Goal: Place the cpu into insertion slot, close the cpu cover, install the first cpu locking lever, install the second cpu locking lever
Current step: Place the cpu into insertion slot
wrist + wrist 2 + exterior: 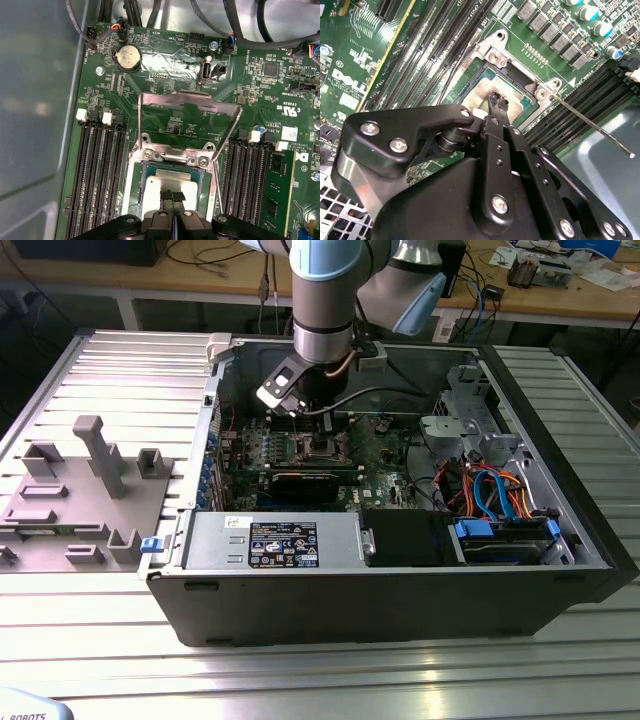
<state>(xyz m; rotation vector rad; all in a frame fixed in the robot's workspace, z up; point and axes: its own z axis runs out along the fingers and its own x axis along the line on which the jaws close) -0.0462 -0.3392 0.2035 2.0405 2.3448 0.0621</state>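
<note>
Green motherboard (280,90), silver-grey cpu (160,181), shiny silver cpu cover (187,98), black fingers (166,196), blue cables (487,490), grey ribbed table (560,670)

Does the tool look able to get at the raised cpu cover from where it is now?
Probably yes. The tool is low over the seated cpu, and the cpu cover stands open right beside it. No cable or other part appears to lie between them.

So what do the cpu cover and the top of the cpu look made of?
The cpu cover looks like thin sheet metal, bare silver, catching glints along its edges. The cpu top seems to be matt metal, pale grey with a soft sheen.
</note>
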